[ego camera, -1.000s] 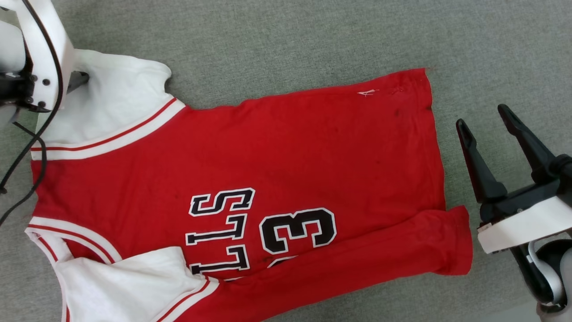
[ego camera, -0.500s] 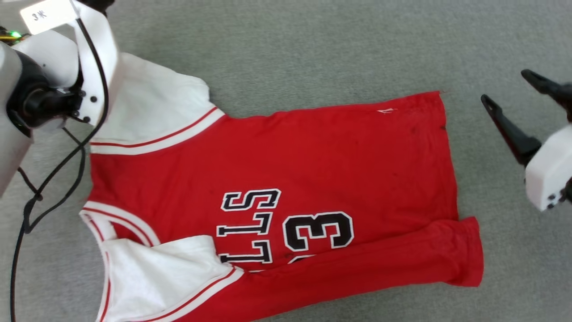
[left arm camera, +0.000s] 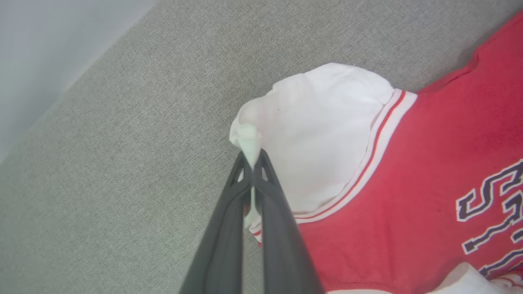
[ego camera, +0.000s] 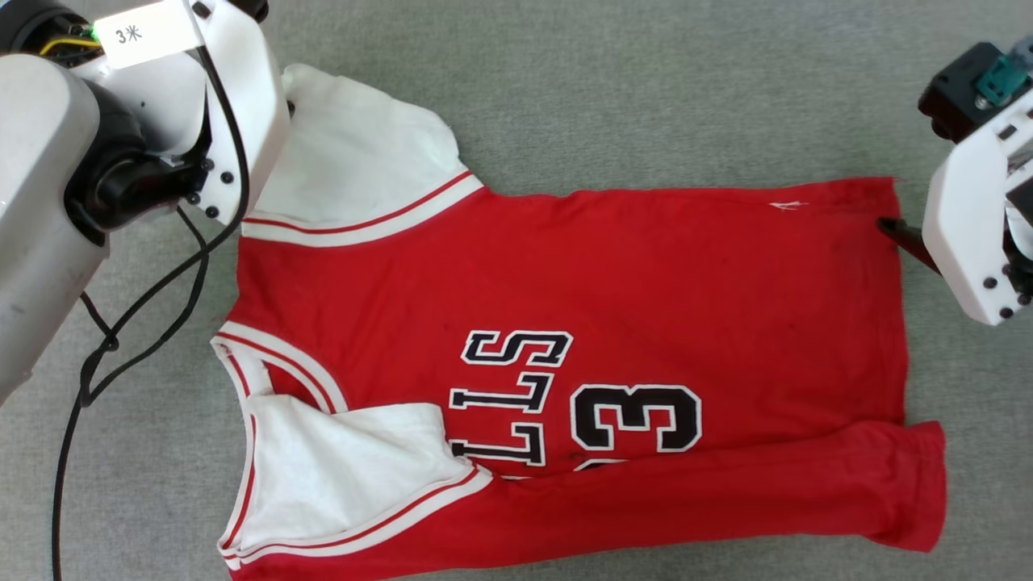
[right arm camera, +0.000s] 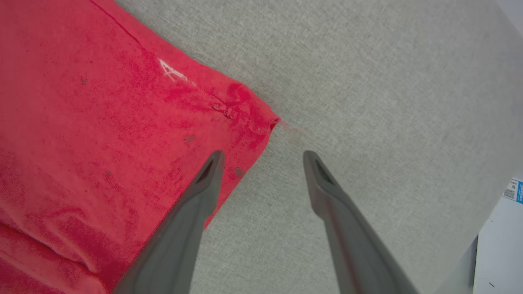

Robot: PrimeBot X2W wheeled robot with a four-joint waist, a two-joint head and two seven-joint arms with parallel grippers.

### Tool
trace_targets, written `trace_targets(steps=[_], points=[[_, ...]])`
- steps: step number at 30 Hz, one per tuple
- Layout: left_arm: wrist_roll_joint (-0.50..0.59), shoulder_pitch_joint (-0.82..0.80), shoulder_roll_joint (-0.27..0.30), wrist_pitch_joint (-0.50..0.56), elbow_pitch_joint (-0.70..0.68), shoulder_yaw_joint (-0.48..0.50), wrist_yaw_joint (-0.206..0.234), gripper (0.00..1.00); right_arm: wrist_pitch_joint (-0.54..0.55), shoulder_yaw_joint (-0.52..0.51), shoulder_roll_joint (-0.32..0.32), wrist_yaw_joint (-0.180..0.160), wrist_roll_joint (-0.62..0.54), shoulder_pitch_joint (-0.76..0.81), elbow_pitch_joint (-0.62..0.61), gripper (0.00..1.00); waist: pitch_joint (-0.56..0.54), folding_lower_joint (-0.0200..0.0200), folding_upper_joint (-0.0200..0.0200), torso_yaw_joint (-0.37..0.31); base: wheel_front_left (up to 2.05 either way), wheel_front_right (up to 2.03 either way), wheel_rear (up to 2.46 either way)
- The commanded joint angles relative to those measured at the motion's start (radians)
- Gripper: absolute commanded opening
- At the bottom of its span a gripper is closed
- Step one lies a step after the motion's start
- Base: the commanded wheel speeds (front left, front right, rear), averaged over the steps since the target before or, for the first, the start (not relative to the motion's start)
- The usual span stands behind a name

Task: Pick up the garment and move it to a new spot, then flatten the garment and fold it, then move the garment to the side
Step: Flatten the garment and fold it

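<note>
The garment (ego camera: 613, 274) is a red jersey with white sleeves and black white-outlined letters, spread on the grey surface with its near long edge folded over. My left gripper (left arm camera: 254, 161) is shut on the tip of the far white sleeve (left arm camera: 314, 130), pinching a peak of cloth. In the head view the left wrist housing hides those fingers beside that sleeve (ego camera: 355, 161). My right gripper (right arm camera: 261, 157) is open over the far hem corner (right arm camera: 261, 118); one finger lies above red cloth, the other above bare surface. One dark fingertip (ego camera: 896, 230) peeks at the hem in the head view.
Grey fabric surface (ego camera: 646, 89) lies all around the jersey. The left arm's black cable (ego camera: 121, 323) hangs over the surface at the left. A pale floor strip (left arm camera: 41, 49) runs past the surface edge, and a white object with a printed label (right arm camera: 510, 204) sits beyond the edge at the right.
My left gripper has gone from open to shut on the sleeve tip. The right gripper has travelled up to the hem corner. The head camera has shifted, so the jersey sits further right in the picture.
</note>
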Motion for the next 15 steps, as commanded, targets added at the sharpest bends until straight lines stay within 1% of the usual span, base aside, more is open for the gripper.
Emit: trace_targets(steps=[1, 4, 7, 8, 11, 13, 14, 15], points=[[0.006, -0.016, -0.002, -0.009, -0.009, -0.006, -0.002, 0.00, 0.002, 0.021, 0.018, 0.000, -0.005, -0.029, 0.034, 1.00, 0.024, -0.0001, 0.0000, 0.020, 0.00, 0.00, 0.00], [0.011, -0.035, -0.008, -0.021, -0.021, -0.010, -0.003, 0.00, -0.018, 0.046, 0.040, -0.001, -0.011, -0.057, 0.103, 1.00, 0.046, -0.0001, 0.0000, 0.038, 0.00, 0.00, 0.00], [0.009, -0.049, -0.011, -0.037, -0.031, -0.015, -0.004, 0.00, -0.043, 0.087, 0.058, 0.000, -0.006, -0.052, 0.164, 1.00, 0.064, -0.0001, 0.0000, 0.051, 0.00, 0.00, 0.00], [0.009, -0.049, -0.011, -0.037, -0.031, -0.015, -0.004, 0.00, -0.043, 0.087, 0.058, 0.000, -0.006, -0.052, 0.164, 1.00, 0.064, -0.0001, 0.0000, 0.051, 0.00, 0.00, 0.00], [0.009, -0.063, -0.008, -0.049, -0.036, -0.022, -0.004, 0.00, -0.023, 0.142, 0.074, 0.001, 0.047, -0.004, 0.222, 1.00, 0.075, -0.0001, 0.0000, 0.057, 0.00, 0.00, 0.00], [0.007, -0.068, -0.005, -0.056, -0.038, -0.029, -0.004, 0.00, -0.016, 0.169, 0.079, 0.001, 0.074, 0.012, 0.239, 1.00, 0.079, -0.0001, 0.0000, 0.058, 0.00, 0.00, 0.00], [0.005, -0.069, -0.003, -0.061, -0.038, -0.032, -0.004, 0.00, -0.019, 0.177, 0.076, 0.001, 0.083, 0.012, 0.245, 0.60, 0.079, -0.0001, 0.0000, 0.058, 0.00, 0.00, 0.00], [0.003, -0.067, -0.001, -0.064, -0.036, -0.037, -0.004, 0.00, -0.031, 0.176, 0.075, 0.001, 0.088, 0.007, 0.252, 0.08, 0.077, -0.0001, 0.0000, 0.056, 0.00, 0.00, 0.00]])
